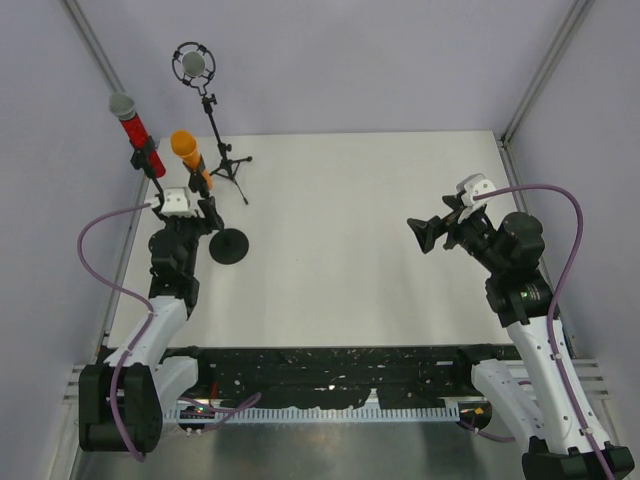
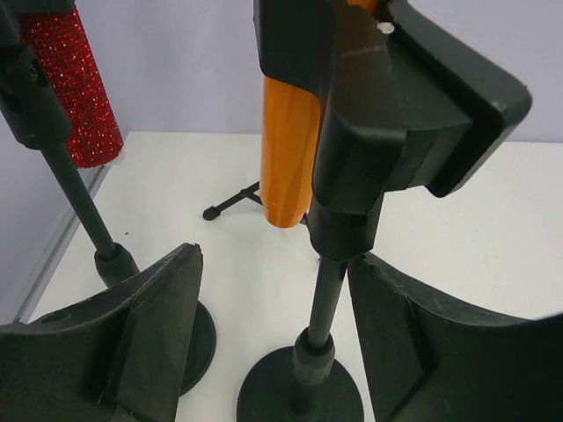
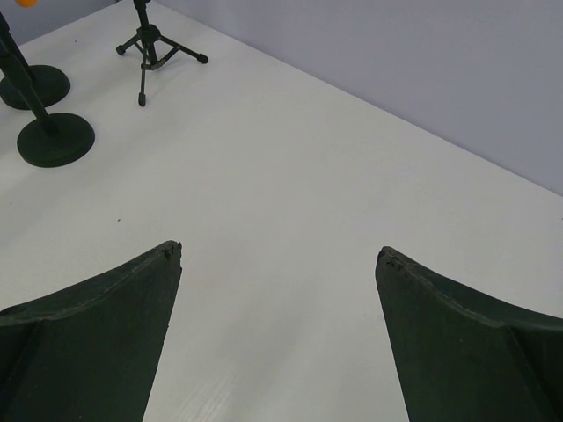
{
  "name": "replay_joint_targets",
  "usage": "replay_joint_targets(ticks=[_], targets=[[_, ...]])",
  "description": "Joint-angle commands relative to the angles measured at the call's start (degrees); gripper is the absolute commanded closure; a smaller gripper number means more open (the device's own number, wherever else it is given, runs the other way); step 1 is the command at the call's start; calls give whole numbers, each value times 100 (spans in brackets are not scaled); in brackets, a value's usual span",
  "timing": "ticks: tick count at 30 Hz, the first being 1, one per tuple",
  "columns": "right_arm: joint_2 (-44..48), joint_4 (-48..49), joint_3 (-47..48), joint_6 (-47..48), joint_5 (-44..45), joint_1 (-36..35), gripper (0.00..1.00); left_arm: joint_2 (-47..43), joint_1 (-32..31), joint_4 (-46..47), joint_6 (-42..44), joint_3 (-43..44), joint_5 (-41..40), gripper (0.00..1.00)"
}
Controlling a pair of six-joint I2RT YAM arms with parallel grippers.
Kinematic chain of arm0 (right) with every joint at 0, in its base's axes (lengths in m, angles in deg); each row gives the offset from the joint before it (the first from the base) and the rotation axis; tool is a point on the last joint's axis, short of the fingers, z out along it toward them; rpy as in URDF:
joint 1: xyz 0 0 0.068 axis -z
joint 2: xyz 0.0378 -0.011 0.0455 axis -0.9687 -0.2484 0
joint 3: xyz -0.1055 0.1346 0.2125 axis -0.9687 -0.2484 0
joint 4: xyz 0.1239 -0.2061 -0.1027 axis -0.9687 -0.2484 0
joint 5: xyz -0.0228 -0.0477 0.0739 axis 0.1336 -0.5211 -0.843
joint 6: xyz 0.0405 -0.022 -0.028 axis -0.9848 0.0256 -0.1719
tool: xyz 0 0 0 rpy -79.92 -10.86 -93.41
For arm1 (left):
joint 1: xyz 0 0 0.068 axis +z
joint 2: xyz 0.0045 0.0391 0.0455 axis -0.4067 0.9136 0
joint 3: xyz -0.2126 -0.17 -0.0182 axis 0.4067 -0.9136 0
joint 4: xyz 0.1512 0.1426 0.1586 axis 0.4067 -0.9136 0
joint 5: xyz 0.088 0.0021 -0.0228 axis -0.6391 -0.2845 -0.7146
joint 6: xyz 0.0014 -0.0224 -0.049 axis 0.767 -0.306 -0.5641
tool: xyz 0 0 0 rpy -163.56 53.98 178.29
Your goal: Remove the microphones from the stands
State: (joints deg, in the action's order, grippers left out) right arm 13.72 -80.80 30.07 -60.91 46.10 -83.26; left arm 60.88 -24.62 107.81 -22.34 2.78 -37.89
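Note:
An orange microphone (image 1: 187, 152) sits in a black clip on a stand with a round black base (image 1: 229, 246). In the left wrist view the orange microphone (image 2: 288, 149) is held by the clip (image 2: 387, 114) above the stand's pole (image 2: 327, 299). My left gripper (image 1: 208, 215) is open, and its jaws straddle the pole below the clip (image 2: 274, 299). The pole lies close to the right-hand finger (image 2: 422, 343). My right gripper (image 1: 425, 235) is open and empty above the bare table (image 3: 280, 255).
A red glitter microphone (image 1: 130, 125) stands on its own round-base stand just left of the orange one (image 2: 75, 88). A grey microphone in a shock mount (image 1: 194, 66) stands on a tripod (image 1: 232, 168) behind. The enclosure's walls close off the left, back and right.

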Motion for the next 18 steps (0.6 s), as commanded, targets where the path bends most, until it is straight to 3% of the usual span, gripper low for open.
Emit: replay_joint_targets(ticks=[1,5,7,11,18], targets=[[17,301,-21,63,-76,52,5,55,36,746,-155,-37,-66,31],[9,310,-38,63,-76,78,5,161,36,869,-216,-63,39,39],[0,319,-47,63,-76,87,5,213,36,913,-225,-72,66,49],[-9,327,-65,63,-85,87,5,301,36,1010,-234,-81,136,58],[-26,336,-73,72,-85,114,5,293,36,1045,-234,-81,540,83]])
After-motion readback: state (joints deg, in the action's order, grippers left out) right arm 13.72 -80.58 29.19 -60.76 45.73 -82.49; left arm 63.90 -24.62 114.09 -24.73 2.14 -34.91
